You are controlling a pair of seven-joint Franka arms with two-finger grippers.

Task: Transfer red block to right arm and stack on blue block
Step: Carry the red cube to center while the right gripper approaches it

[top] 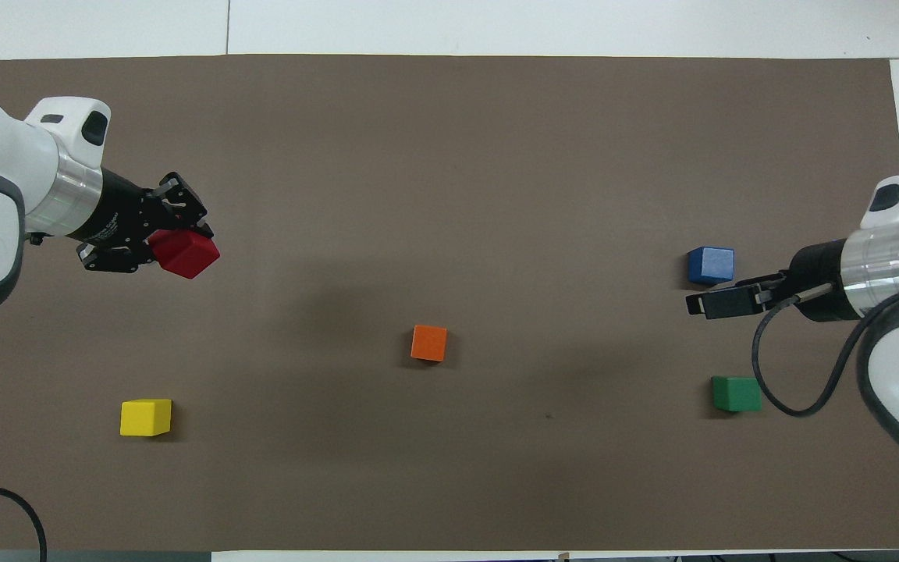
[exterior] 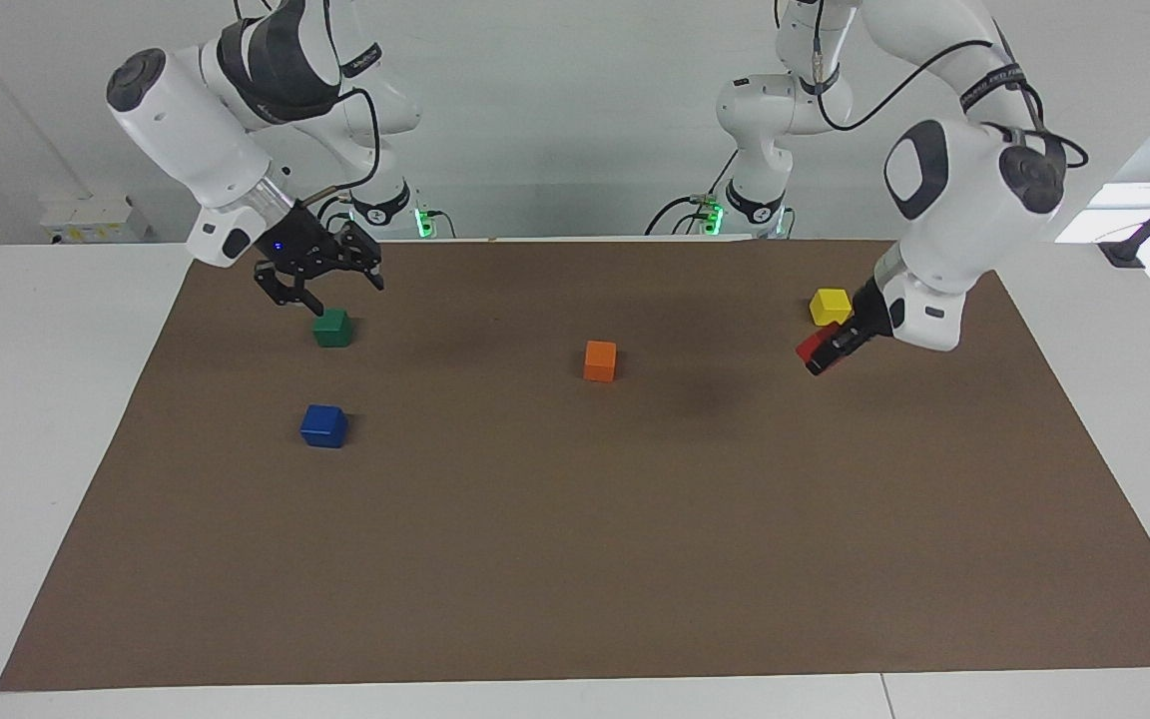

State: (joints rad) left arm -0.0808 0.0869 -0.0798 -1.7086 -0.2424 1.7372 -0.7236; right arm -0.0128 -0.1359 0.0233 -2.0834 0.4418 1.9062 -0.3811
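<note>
- We see the left gripper clamped on the red block, holding it in the air over the left arm's end of the counter, well away from the yellow block.
- The right gripper waits above the mat near the blue block with its fingers spread apart; the blue block lies farther from the robots than the green one.
- We judge the handover the risky step: the cube is small and glossy, so little bare face is left for a second pair of fingers, and a tilted hold could let it slip.
- A drop might knock the orange block at mid-counter.
- Stacking smooth, hard cubes needs square placement, or the red one slides off.
- The counter's brown mat looks matte and flat.
</note>
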